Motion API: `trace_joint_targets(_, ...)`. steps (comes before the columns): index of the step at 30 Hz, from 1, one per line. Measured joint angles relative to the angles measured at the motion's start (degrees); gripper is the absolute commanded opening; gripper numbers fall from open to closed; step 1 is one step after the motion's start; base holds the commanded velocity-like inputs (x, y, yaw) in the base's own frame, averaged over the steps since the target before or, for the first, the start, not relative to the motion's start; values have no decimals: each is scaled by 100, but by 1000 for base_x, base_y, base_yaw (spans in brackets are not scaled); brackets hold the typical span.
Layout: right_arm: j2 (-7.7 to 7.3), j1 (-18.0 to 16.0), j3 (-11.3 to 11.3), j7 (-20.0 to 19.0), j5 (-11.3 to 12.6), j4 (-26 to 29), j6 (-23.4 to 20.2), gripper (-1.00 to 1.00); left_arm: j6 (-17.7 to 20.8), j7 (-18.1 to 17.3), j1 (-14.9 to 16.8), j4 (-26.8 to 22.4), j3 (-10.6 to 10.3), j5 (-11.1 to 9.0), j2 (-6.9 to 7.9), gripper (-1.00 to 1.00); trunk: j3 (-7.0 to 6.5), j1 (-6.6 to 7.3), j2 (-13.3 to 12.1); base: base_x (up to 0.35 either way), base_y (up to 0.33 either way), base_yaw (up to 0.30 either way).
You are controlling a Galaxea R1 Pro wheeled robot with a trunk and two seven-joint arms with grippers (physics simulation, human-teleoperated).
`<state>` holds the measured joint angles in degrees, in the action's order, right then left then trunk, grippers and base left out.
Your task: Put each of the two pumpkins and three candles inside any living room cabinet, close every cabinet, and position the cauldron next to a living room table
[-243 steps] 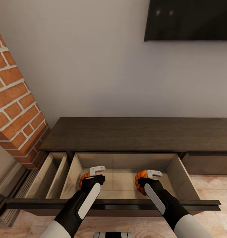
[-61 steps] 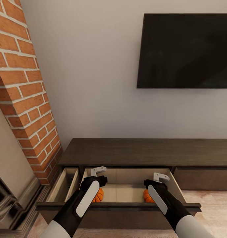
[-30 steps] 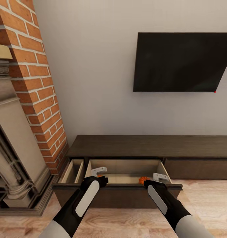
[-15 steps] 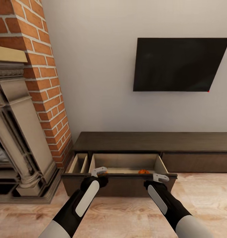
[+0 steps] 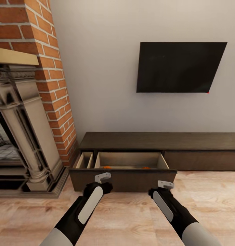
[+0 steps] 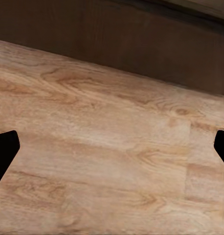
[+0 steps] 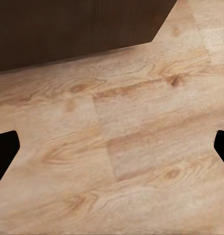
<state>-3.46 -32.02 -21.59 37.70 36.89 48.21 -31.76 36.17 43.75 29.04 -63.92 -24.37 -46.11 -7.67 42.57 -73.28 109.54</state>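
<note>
Cabinet: we face a long, low dark-brown cabinet [image 5: 158, 140] against the wall, its wide drawer [image 5: 122, 177] pulled out toward us.
Pumpkins: two orange slivers, left pumpkin [image 5: 106, 167] and right pumpkin [image 5: 146, 167], just peek over the drawer front, inside the drawer.
Left gripper: our left gripper [image 5: 103, 177] hangs above the wood floor [image 6: 112, 161], overlapping the drawer front in the head view, nearer us than the pumpkins; fingers spread wide, holding nothing.
Right gripper: our right gripper [image 5: 165, 185] hovers level with the drawer's lower right corner, also wide apart and empty.
Surroundings: brick fireplace [image 5: 25, 112] at left, dark television [image 5: 179, 67] on the wall.
</note>
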Motion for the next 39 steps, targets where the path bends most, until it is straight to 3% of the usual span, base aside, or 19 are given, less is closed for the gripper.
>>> trace_joint_targets(3, 2, 0, 11, -118, -2, -4, -57, 100, 5, 0, 0, 12, -33, -224, 1, 100, 0, 0, 0, -324, 0, 0)
trace_joint_targets(7, -4, 0, 5, -456, -6, -5, -74, 100, 10, -3, 0, 132, -19, -331, 3, 100, 0, 0, 0, -328, 0, 0)
trace_joint_targets(13, -23, 3, 9, -1182, -11, -9, -31, 100, 3, -42, 0, 898, 14, -335, 113, 100, 0, 0, 0, -330, 0, 0)
trace_joint_targets(22, -36, 46, -36, -1371, -58, -77, 24, 100, -86, -68, -36, 1640, 8, -248, 183, 100, 0, 3, 0, -218, 0, 0)
trace_joint_targets(28, -39, 81, -42, -1645, -81, -93, 261, 100, -323, -99, -61, 1780, -48, -222, 185, 100, 0, 3, 0, -4, 0, 0)
trace_joint_targets(31, -45, 103, -46, -1691, -82, -117, 563, 100, -846, -127, -64, 1944, -240, -107, 179, 100, 0, 3, 0, 0, 0, 0)
trace_joint_targets(39, -47, 213, -103, -1717, -94, -130, 1173, 100, -1680, -135, -70, 2019, -894, 25, 175, 100, 18, -19, 40, 0, 0, 0)
